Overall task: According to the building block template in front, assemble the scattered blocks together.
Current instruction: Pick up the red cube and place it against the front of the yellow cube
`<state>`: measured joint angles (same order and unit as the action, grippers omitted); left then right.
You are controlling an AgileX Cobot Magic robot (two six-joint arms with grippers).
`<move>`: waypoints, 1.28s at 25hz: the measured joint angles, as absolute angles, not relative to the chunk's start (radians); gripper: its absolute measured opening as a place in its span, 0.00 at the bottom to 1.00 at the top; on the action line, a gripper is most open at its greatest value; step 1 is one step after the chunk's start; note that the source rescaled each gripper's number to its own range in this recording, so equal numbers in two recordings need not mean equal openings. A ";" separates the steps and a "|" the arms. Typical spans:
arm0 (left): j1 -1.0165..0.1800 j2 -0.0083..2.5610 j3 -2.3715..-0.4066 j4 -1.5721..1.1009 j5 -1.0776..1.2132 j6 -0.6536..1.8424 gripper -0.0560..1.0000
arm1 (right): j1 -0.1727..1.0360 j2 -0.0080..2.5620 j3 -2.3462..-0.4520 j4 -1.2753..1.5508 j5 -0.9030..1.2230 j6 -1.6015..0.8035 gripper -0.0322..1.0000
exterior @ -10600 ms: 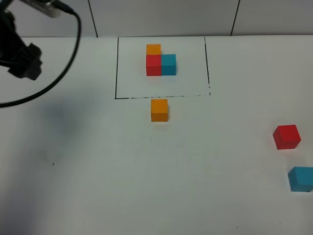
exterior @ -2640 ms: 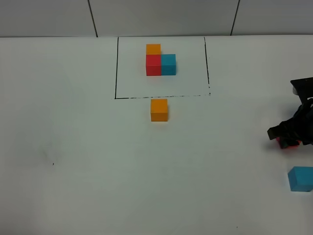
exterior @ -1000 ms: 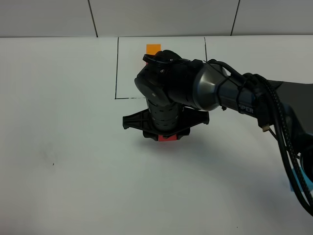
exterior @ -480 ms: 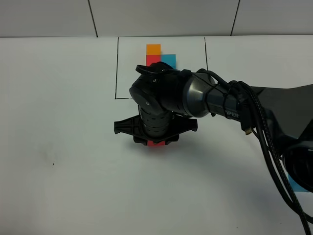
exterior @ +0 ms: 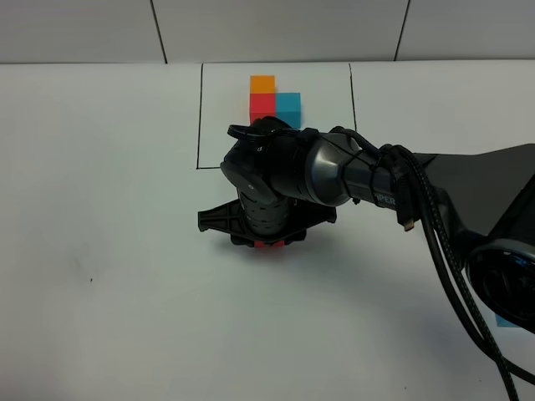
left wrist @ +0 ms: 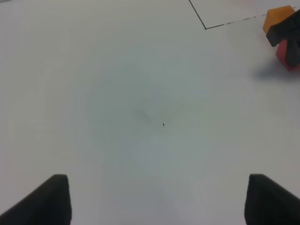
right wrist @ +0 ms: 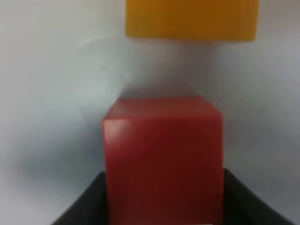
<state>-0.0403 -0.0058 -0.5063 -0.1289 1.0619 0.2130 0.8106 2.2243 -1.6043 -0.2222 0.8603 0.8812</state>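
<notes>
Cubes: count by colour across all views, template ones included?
Orange: 2 (template orange cube, loose orange cube)
Red: 2 (template red cube, loose red cube in the shut right pincer)
Blue: 2 (template blue cube, loose blue cube, just a sliver behind the right arm)
Total: 6

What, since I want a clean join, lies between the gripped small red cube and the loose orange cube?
Only bare white table: the right wrist view shows the small matte red cube and small matte orange cube apart, nothing between.
</notes>
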 joint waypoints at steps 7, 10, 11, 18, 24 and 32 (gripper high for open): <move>-0.040 -0.006 -0.506 -0.129 1.062 0.213 0.88 | 0.810 2.225 -1.604 -0.247 0.854 0.911 0.04; -0.040 -0.006 -0.506 -0.129 1.062 0.213 0.88 | 0.810 2.231 -1.604 -0.249 0.851 0.920 0.04; -0.040 -0.006 -0.506 -0.129 1.062 0.213 0.88 | 0.810 2.232 -1.606 -0.249 0.851 0.920 0.04; -0.040 -0.006 -0.506 -0.129 1.062 0.213 0.88 | 0.806 2.235 -1.611 -0.249 0.840 0.922 0.04; -0.040 -0.006 -0.506 -0.129 1.062 0.212 0.88 | 0.792 2.237 -1.611 -0.251 0.821 0.925 0.04; -0.040 -0.006 -0.506 -0.129 1.062 0.212 0.88 | 0.790 2.239 -1.611 -0.259 0.817 0.927 0.04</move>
